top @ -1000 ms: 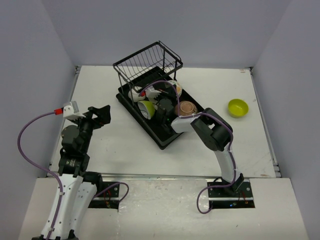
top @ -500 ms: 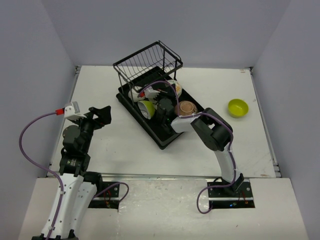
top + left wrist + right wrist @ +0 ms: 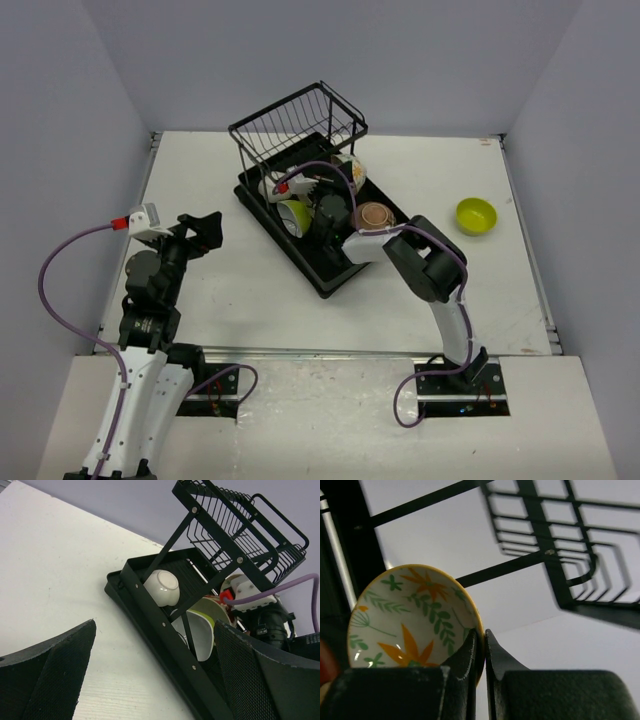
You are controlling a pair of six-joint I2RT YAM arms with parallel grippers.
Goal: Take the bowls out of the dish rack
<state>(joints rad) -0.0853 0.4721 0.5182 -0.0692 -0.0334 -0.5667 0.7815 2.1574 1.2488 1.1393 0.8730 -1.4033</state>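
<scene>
The black dish rack (image 3: 325, 262) stands mid-table with its wire basket (image 3: 295, 125) at the far end. In it are a lime-green bowl (image 3: 293, 215), a tan-brown bowl (image 3: 372, 215), a white bowl (image 3: 270, 187) and a white bowl with orange and green leaf pattern (image 3: 350, 172). My right gripper (image 3: 338, 185) reaches into the rack. In the right wrist view it (image 3: 484, 632) is shut on the patterned bowl's (image 3: 410, 620) yellow rim. My left gripper (image 3: 200, 230) is open and empty left of the rack. In the left wrist view it (image 3: 155, 625) faces the white bowl (image 3: 162, 586) and the lime-green bowl (image 3: 202, 630).
A second lime-green bowl (image 3: 476, 215) sits upright on the white table at the right. Grey walls close in the table on three sides. The right arm's purple cable (image 3: 320, 170) loops over the rack.
My right gripper and the patterned bowl have shifted slightly toward the far side, and the rack with its basket nudged a little. The left arm has not moved.
</scene>
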